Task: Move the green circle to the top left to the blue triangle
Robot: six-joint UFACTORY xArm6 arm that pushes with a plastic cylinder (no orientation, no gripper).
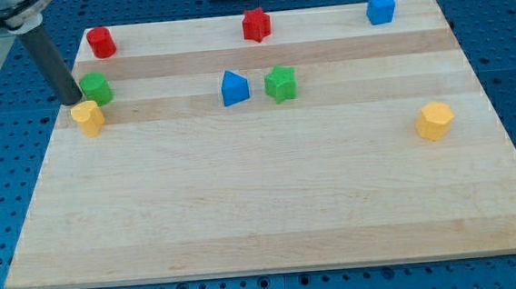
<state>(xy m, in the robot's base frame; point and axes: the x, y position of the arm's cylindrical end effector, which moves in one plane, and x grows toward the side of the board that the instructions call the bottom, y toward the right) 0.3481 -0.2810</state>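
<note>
The green circle (96,87) sits near the board's left edge, toward the view's top. My tip (71,97) stands right against its left side, at the board's edge. The blue triangle (234,88) lies near the board's middle, toward the top, far to the right of the green circle. The rod slants up to the view's top left.
A yellow block (88,117) lies just below the green circle. A green star (281,84) sits right of the blue triangle. A red block (101,42), a red star (256,24) and a blue cube (380,7) line the top edge. A yellow hexagon (435,120) is at the right.
</note>
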